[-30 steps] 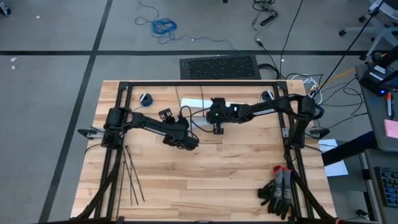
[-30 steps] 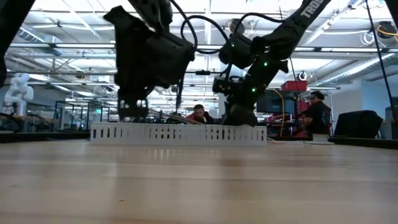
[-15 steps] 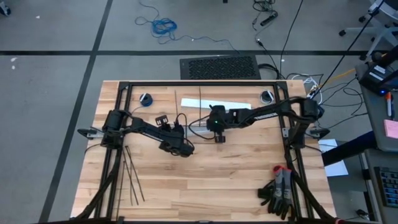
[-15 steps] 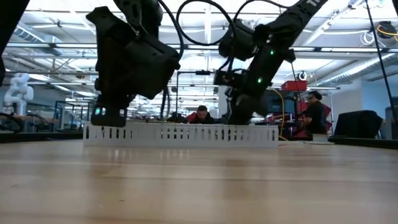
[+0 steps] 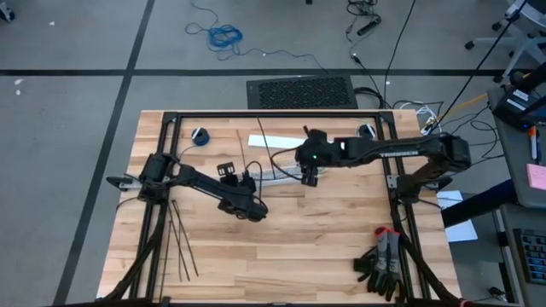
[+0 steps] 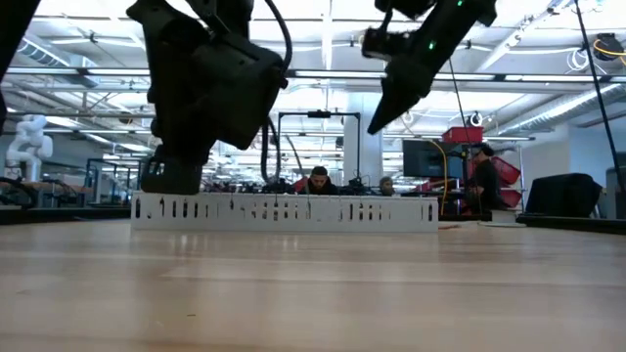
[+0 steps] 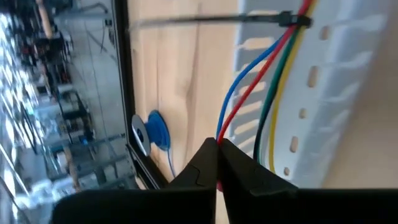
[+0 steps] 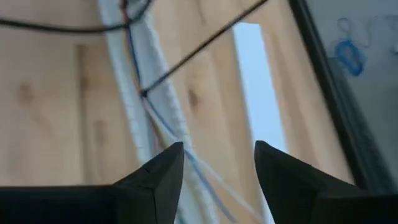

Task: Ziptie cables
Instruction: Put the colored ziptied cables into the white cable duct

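Observation:
The cables (image 7: 261, 81), blue, red, green and yellow wires, run along the white slotted duct (image 7: 323, 93) in the middle of the table. A black ziptie (image 7: 205, 18) circles them, with its head (image 7: 292, 18) on the bundle and its long tail (image 8: 199, 50) sticking out over the wood. My left gripper (image 7: 217, 163) is shut on the cables near the duct's near-left end (image 5: 256, 192). My right gripper (image 8: 217, 165) hangs open above the duct (image 5: 281, 175), holding nothing. Several spare zipties (image 5: 177, 239) lie flat at the near left. My left gripper pinches the wires (image 7: 219, 140) between its two fingertips, some way along the bundle from the ziptie's head. The fingers slant down and point roughly along the wires. From the fingertips the wires run in a loose curve up to the ziptie and lie against the duct.
A white paper strip (image 5: 294, 141) lies behind the duct. A blue tape roll (image 5: 200, 135) and another roll (image 5: 367, 130) sit at the far corners inside the black frame (image 5: 273, 113). Black gloves (image 5: 384, 260) lie at the near right. People sit beyond the far edge (image 6: 318, 181).
My right gripper has risen well clear of the duct and gone a little toward the table's right edge. My left gripper, still shut, has drawn toward the near left. The duct has shifted slightly on the table.

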Available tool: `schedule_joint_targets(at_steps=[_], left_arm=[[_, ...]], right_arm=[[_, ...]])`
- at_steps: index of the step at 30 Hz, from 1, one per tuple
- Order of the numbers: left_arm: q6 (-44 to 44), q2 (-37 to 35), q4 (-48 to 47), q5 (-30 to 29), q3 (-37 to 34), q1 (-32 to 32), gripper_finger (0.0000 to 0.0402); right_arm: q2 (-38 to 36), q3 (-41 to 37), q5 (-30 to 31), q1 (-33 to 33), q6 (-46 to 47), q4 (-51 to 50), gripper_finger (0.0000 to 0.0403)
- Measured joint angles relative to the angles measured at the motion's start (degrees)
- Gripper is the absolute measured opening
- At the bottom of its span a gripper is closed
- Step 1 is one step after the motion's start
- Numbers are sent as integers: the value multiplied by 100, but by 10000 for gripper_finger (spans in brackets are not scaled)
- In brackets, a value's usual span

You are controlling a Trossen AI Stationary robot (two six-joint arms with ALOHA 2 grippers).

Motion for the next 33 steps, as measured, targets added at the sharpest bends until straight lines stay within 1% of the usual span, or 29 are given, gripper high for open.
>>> schedule_joint_targets(at_steps=[3,8,10,12,13,15,16,18,20,25,27,29,31,33], left_arm=[[402,-1,22,21,132,-77,38],[992,0,-43,-21,492,-217,116],[1176,1,-329,-169,701,-250,148],[1192,1,-831,-315,948,-263,175],[1191,1,-1093,-334,1070,-258,185],[1189,-9,-1117,-435,1235,-221,197],[1114,-77,-1078,-487,1234,-203,200],[696,-202,-1078,-529,1236,-166,201],[45,-222,-1153,-602,1235,-120,200],[-1576,-204,-1134,-619,1100,-171,184],[-2032,-202,-1139,-612,910,-301,176],[-2358,-187,-1115,-592,679,-422,169],[-2626,-189,-1148,-497,431,-534,163],[-2861,-189,-1137,-282,194,-635,159]], right_arm=[[-25,0,-101,170,336,-28,180],[123,0,-48,439,565,-119,166],[127,0,-38,527,572,-114,162],[128,0,79,592,572,-116,159],[123,0,168,619,572,-126,158],[109,0,292,652,576,-164,157],[107,0,304,655,586,-169,157],[107,0,317,660,613,-277,157],[107,0,433,662,710,-434,157],[107,0,1086,679,1037,-1051,152],[91,-82,1408,720,1123,-1321,140],[3,-345,1593,739,1089,-1411,122],[-165,-707,1567,738,1043,-1332,101],[-382,-1133,1563,731,966,-1054,80]])
